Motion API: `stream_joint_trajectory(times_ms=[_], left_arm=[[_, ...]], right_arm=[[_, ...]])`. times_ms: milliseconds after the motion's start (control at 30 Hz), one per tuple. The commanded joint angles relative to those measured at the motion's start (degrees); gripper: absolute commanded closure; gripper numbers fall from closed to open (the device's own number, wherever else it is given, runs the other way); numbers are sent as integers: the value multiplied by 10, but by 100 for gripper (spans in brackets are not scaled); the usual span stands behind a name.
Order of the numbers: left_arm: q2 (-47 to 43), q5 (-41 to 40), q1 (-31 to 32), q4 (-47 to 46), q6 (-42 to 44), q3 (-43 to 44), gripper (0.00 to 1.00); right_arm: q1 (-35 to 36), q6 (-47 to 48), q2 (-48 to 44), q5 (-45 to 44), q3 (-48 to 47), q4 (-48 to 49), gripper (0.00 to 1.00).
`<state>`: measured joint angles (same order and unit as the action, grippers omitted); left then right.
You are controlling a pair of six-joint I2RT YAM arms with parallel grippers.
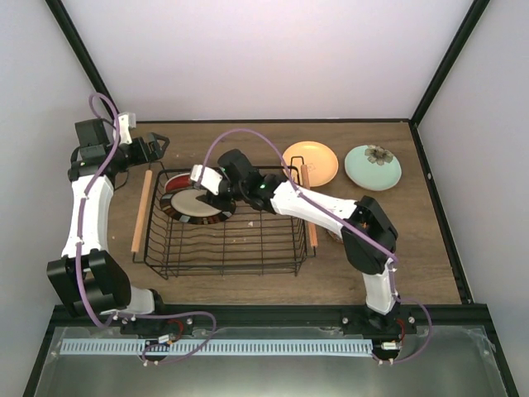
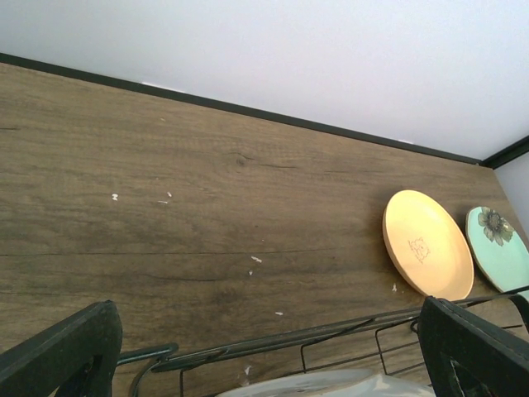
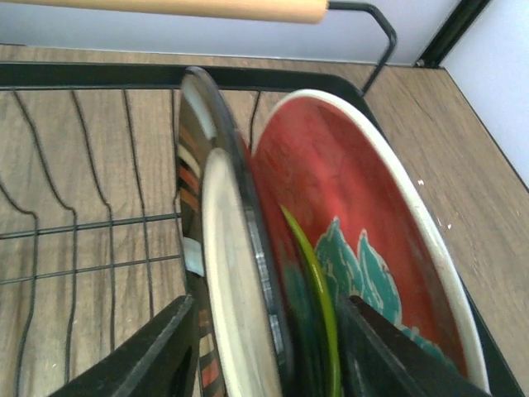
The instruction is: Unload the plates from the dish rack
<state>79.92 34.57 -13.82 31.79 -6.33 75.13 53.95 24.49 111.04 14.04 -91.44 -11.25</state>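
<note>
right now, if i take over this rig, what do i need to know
Left gripper: open, empty, past the dish rack's far left corner.
Right gripper: open, down in the rack, straddling the dark-rimmed plate and lime green plate; contact unclear.
Done: yellow-orange plate and mint plate lie on the table.
Left: those two racked plates plus the red-and-teal plate, at least.

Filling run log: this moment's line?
right end effector open astride cream plate in dish rack | left end effector open | orange plate, mint plate out
</note>
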Motion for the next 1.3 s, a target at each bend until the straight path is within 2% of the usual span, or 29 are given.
stream_joint_trajectory(times_ms=[0,233,467,1000,1133,1267], left_arm=[[-2,-2,3,-8,8,-4,0],[-3,-7,3,-7,8,-6,0],[3,-6,3,-9,5,-6,0],[10,-6,3,-12,-2,2,0],[13,-4,4,-13,-4,6,0],[22,0,3,-17,-14,13,0]], right_arm=[[13,35,25,-59,-31,7,59],[22,47,16,-105,-5,35,83],[26,60,-29,-124,25,79,99],[12,99,-167,-141,-13,47,99],[-6,64,-215,-123,-50,11,99],[-58,-16,-263,-75,-83,10,99]])
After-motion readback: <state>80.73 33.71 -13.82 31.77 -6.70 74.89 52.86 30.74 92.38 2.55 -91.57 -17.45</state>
